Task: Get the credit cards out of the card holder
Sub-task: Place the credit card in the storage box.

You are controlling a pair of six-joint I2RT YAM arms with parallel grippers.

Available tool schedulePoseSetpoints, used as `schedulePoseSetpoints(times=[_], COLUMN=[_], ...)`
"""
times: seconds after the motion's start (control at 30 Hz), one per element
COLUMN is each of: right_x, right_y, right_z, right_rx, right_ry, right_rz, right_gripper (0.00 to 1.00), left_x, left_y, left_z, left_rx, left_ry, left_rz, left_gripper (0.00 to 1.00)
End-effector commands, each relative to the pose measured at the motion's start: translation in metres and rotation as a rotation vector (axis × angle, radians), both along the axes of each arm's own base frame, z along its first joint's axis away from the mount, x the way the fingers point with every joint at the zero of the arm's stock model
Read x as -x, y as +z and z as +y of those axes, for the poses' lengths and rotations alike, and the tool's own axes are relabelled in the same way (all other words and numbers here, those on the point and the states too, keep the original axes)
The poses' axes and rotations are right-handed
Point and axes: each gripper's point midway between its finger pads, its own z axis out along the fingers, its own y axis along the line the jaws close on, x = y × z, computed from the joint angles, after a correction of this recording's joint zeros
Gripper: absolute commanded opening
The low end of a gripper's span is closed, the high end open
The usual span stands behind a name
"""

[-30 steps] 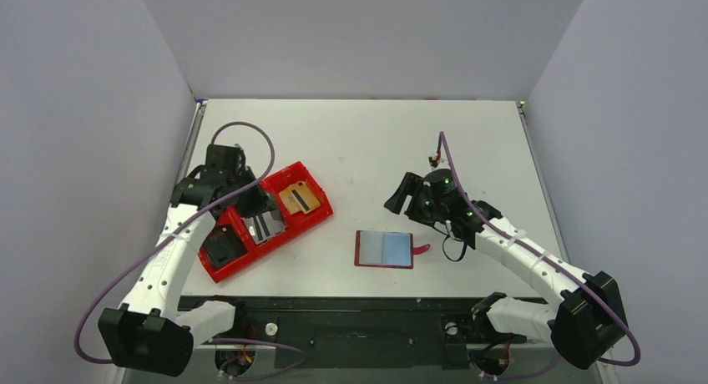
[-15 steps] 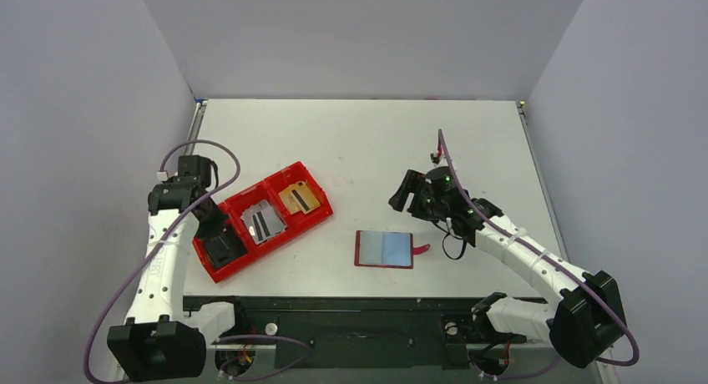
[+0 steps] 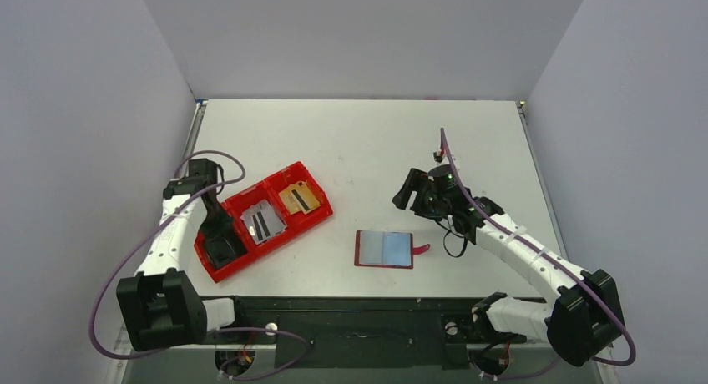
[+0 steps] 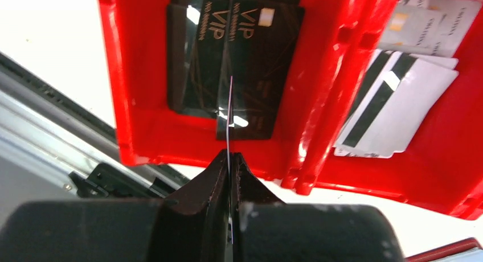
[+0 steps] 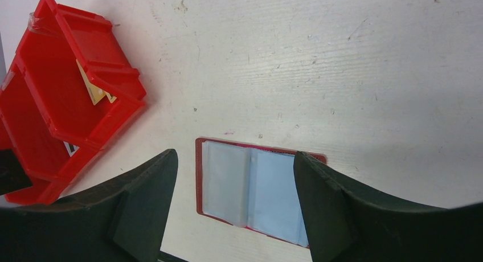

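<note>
**A:** Start big. How do things lie on the desk [image 3: 359, 142]?

**B:** The left arm [image 3: 171, 234] climbs from its base at the near left corner, elbow out toward the wall, with its wrist bent down over the red tray [image 3: 263, 182]. The right arm [image 3: 526, 255] reaches diagonally from the near right corner toward the middle, and its wrist is tipped downward.

**A:** And the tray?

**B:** It sits at an angle on the left of the desk and has three compartments. The card holder [image 3: 383, 249] is well apart from it, lying flat and open near the front edge. Its pale blue sleeves face up and its strap tab [image 3: 421, 250] points right.

**A:** The pincers?

**B:** The right pincer [image 5: 233, 156] is spread wide, poised above the holder and not touching it. The left pincer [image 4: 229, 156] is clenched on a thin card [image 4: 229, 102], seen edge-on, over the tray's near compartment.

**A:** Which cards are already in the tray?

**B:** Black cards [image 4: 250, 57] marked VIP lie in the near compartment. Silver cards [image 4: 398, 102] with dark stripes are in the middle one, and gold cards are in the far one.
</note>
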Motion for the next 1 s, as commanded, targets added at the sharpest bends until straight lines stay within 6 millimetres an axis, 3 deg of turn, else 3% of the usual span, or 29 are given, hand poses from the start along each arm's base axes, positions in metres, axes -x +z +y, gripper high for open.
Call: schedulePoseSetpoints(times=[0.0, 0.2, 0.43, 0.57, 0.97], right_x=[-0.010, -0.011, -0.011, -0.010, -0.007], right_y=[0.013, 0.009, 0.004, 0.003, -0.005], right_z=[-0.001, -0.003, -0.002, -0.004, -0.005], right_rx=[-0.010, -0.001, 0.011, 0.010, 0.015], right_ry=[-0.011, -0.013, -0.005, -0.012, -0.023], right_rz=[-0.047, -0.036, -0.013, -0.014, 0.015], right_gripper=[0.70, 0.70, 0.70, 0.70, 0.70], left_x=[-0.030, -0.036, -0.036, -0.038, -0.043], left_y=[-0.007, -0.020, -0.022, -0.008, 0.026], left_z=[-0.005, -0.004, 0.002, 0.010, 0.017], left_rx=[0.046, 0.054, 0.029, -0.016, -0.073], left_ry=[-0.027, -0.016, 0.005, 0.028, 0.039], left_rz=[-0.071, -0.053, -0.043, -0.077, -0.173], left_gripper=[0.00, 0.02, 0.25, 0.40, 0.46])
